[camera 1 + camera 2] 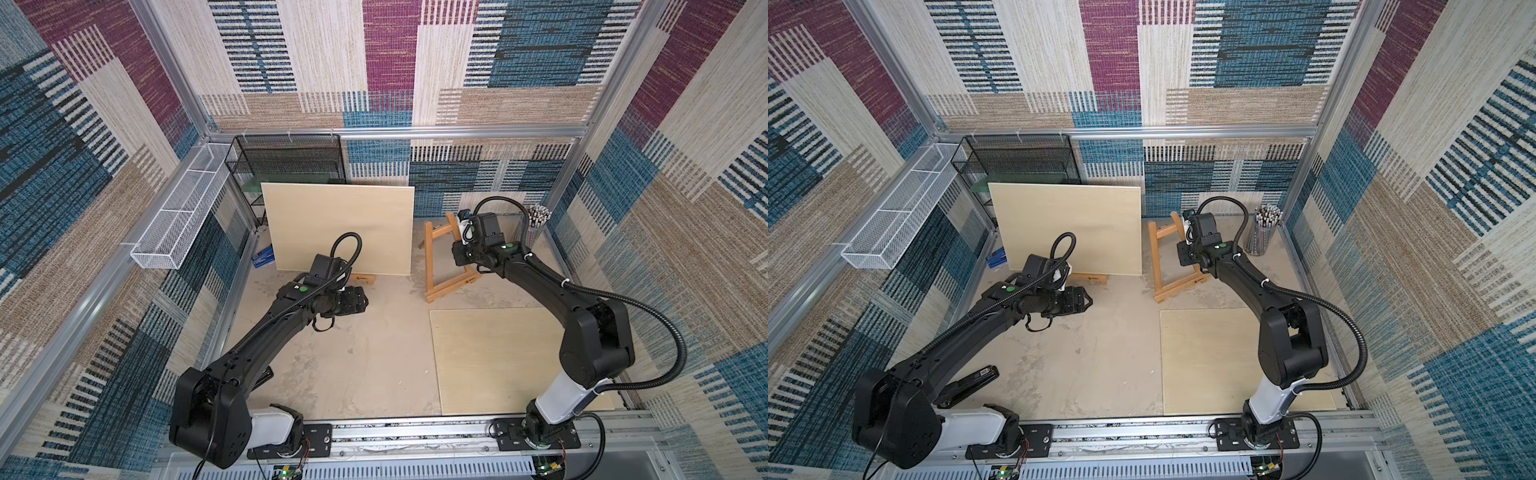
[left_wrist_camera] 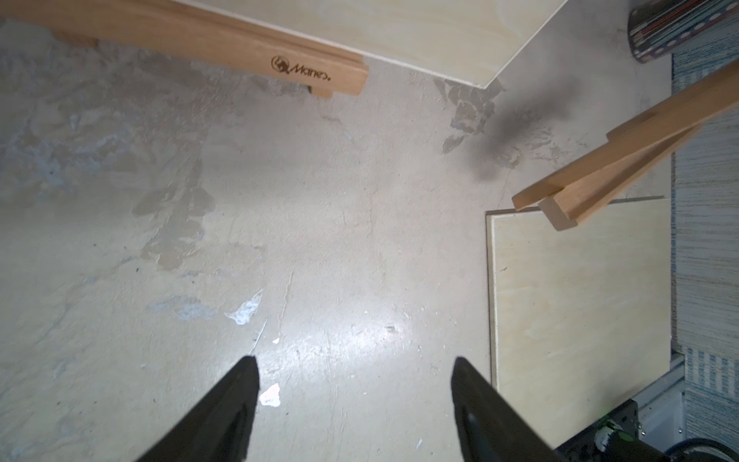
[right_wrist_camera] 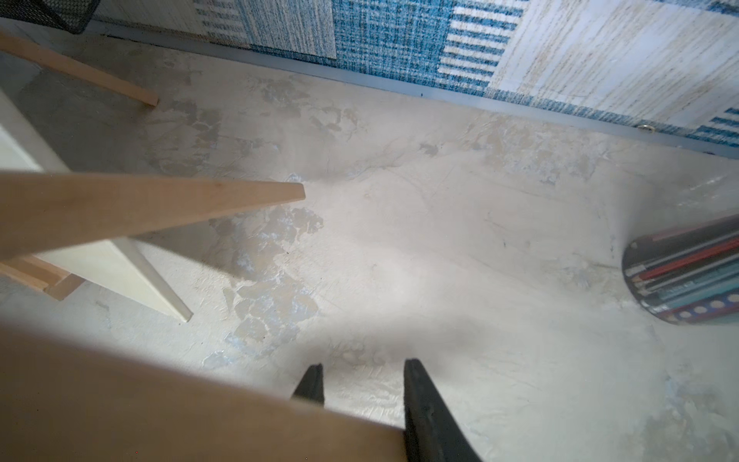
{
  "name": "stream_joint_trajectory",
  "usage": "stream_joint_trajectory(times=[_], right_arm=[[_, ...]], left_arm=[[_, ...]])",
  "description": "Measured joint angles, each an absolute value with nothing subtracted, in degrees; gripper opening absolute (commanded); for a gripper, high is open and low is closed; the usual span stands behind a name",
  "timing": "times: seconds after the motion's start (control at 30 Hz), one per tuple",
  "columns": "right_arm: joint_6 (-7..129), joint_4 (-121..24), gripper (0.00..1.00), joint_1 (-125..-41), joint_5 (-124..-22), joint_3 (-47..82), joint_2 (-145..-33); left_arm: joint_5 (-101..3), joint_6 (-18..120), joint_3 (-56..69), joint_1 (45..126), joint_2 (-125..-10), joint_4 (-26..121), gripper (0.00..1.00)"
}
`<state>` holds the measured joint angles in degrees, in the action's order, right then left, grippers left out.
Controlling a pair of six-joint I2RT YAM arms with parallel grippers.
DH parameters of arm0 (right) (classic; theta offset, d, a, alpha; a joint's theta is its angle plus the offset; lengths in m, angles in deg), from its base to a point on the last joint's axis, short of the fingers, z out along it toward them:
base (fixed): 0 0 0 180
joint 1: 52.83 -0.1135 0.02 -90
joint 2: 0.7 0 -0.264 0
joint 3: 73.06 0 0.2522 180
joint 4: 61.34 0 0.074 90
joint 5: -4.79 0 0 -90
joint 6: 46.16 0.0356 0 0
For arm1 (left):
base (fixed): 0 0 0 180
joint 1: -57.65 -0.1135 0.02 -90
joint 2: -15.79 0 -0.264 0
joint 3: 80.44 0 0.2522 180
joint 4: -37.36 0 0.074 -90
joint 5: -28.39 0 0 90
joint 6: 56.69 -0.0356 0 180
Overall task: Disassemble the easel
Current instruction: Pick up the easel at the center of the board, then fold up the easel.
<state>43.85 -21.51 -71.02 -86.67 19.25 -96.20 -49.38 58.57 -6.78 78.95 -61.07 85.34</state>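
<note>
here, right pincer (image 3: 364,365) half behind easel (image 3: 168,404)

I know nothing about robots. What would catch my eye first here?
Loud patchwork carpet walls box in two black arms. The right hand is up at the top of a bare wooden easel at the back right, while the left hand hangs open over the table. A big pale board stands at the back left; another lies flat at the front right.

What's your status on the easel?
Left tool open, empty, above table. Right tool at top of bare easel, grip unclear. Frame upright, assembled. Pencil cup near right tool.
</note>
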Motion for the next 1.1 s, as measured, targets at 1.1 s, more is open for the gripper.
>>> stream_joint_trajectory(times=[1.1], right_arm=[[56.0, -14.1, 0.00, -90.4, -72.3, 12.5, -81.4]], left_arm=[[-25.0, 50.3, -6.6, 80.2, -66.1, 70.7, 0.63]])
